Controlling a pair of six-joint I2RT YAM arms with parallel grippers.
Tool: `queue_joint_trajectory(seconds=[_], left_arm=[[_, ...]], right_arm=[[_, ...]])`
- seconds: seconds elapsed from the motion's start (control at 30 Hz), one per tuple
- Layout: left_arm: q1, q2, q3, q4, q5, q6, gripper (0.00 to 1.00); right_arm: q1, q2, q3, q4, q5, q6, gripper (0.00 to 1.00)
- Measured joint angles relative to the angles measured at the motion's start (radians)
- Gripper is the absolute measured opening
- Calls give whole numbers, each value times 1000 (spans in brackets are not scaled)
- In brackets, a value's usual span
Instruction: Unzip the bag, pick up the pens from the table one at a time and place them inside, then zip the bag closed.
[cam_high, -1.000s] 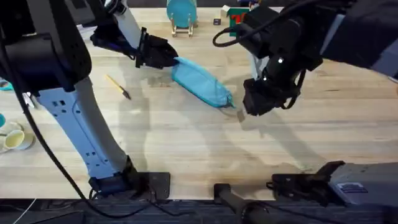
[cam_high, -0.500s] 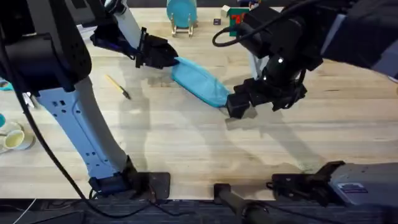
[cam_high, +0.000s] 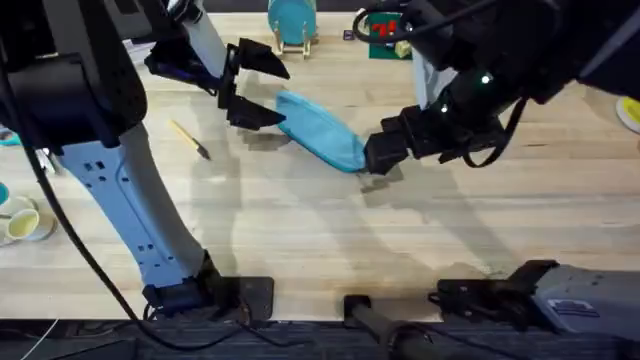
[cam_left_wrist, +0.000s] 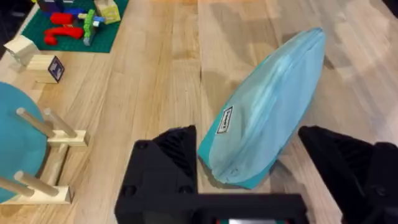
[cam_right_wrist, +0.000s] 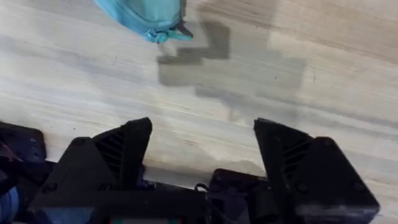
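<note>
The light blue bag (cam_high: 320, 130) lies slanted on the wooden table (cam_high: 300, 230), zipped as far as I can see. My left gripper (cam_high: 262, 86) stands open at its far-left end, one finger on each side of the tip. In the left wrist view the bag (cam_left_wrist: 267, 118) runs away from between the spread fingers (cam_left_wrist: 168, 168). My right gripper (cam_high: 378, 156) hovers at the bag's near-right end, open and holding nothing. In the right wrist view the bag's tip (cam_right_wrist: 149, 15), with a small dark tab, lies beyond that gripper (cam_right_wrist: 202, 134). One pen is in view.
A thin yellow pen with a dark tip (cam_high: 190, 138) lies left of the bag. A teal disc on a wooden stand (cam_high: 290, 20) and a green mat with toy blocks (cam_high: 385, 28) sit at the back. Cups (cam_high: 20, 222) stand at the left edge.
My left gripper has opened and let go of the bag's far end. My right gripper has risen a little at the bag's near end, and its arm has swung round.
</note>
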Motion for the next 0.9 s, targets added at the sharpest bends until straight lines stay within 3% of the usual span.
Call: queue_joint_trajectory(seconds=[0.4, 0.7, 0.9], left_arm=[[0, 0, 0, -8, 1, 0, 993], [11, 0, 52, -241, -1, 0, 996], [28, 0, 162, -254, -34, -38, 997]], right_arm=[[0, 0, 91, -5, 0, 0, 996], [0, 0, 111, -6, 0, -11, 995], [0, 0, 114, -6, 0, -37, 996]])
